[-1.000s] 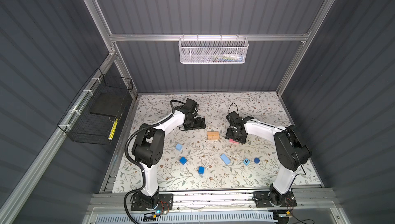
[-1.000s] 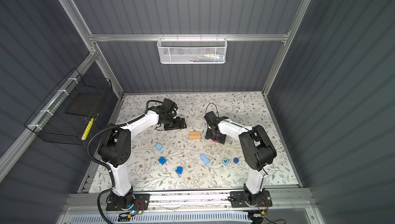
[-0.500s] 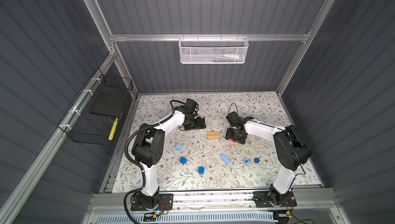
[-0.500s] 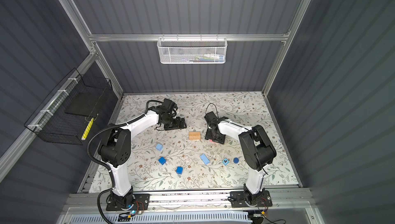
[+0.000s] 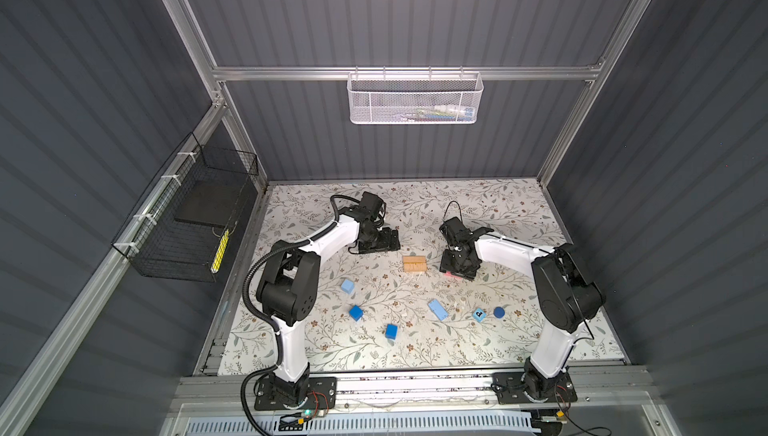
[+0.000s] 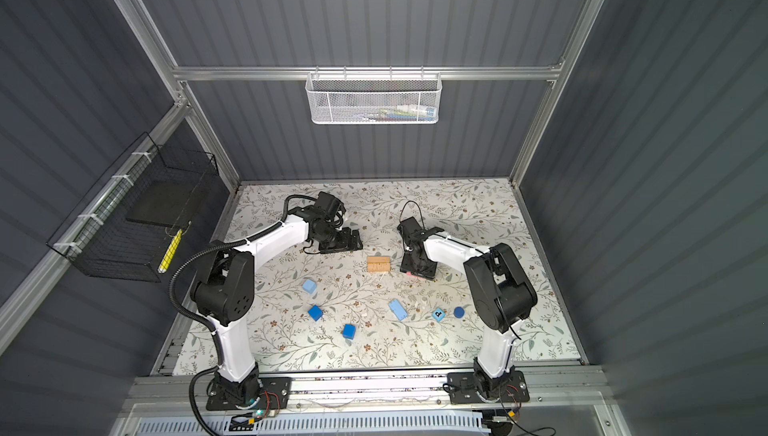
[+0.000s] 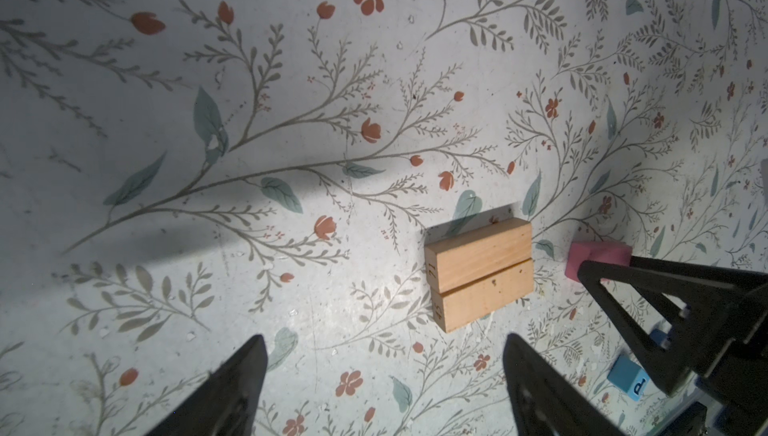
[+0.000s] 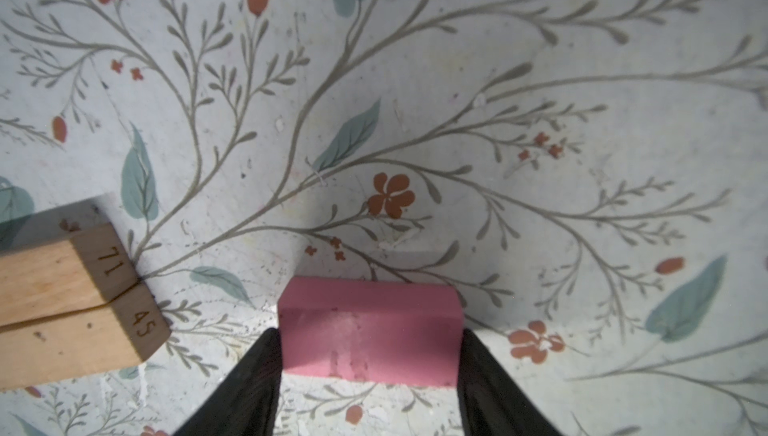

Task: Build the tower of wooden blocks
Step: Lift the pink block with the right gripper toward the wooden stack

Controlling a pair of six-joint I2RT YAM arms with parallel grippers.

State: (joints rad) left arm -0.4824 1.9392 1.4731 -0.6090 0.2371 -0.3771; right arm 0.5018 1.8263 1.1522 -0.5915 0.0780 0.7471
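Two tan bars (image 5: 414, 264) lie side by side mid-mat, also in the left wrist view (image 7: 482, 274). Just right of them a pink bar (image 8: 370, 330) rests on the mat. My right gripper (image 8: 370, 332) is shut on it, fingers against both its ends; from above (image 5: 457, 269) the gripper hides most of the bar. My left gripper (image 7: 384, 336) stands open over bare mat, left of the tan bars (image 6: 378, 264). Nearer the front lie a light blue cube (image 5: 347, 286), two dark blue cubes (image 5: 356, 313) (image 5: 391, 331), a light blue bar (image 5: 437, 309), a lettered light blue cube (image 5: 479, 314) and a dark blue cylinder (image 5: 499, 311).
A white mesh basket (image 5: 415, 99) hangs on the back rail. A black wire basket (image 5: 187, 222) hangs on the left wall. Both arm bases stand on the front rail.
The right gripper's fingers have closed in onto the pink bar. Both arms and all blocks stay where they were.
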